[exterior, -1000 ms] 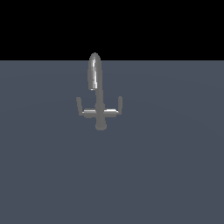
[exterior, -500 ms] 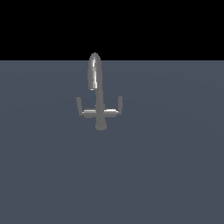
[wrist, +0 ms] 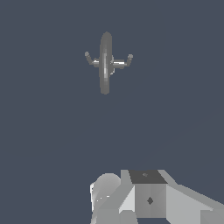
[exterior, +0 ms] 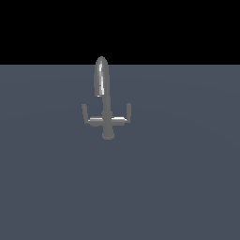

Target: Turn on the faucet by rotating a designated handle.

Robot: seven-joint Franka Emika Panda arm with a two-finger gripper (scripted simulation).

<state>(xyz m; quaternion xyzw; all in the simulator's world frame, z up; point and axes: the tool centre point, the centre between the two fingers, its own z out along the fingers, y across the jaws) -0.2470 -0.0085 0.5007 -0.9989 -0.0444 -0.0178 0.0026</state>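
Faucet (exterior: 106, 101) upright at upper centre of the grey worktop (exterior: 178, 178), both levers upturned; tool (wrist: 144, 197) well apart, finger spread not discernible

Faucet (exterior: 107, 101) stands alone on the flat counter (exterior: 187, 178); bare surface on every side of it. Arched spout (exterior: 101, 75) rises over the crossbar between the two upturned levers (exterior: 85, 112), (exterior: 128, 111). Each lever's outer side is unobstructed. Pincer state not discernible in the wrist view.
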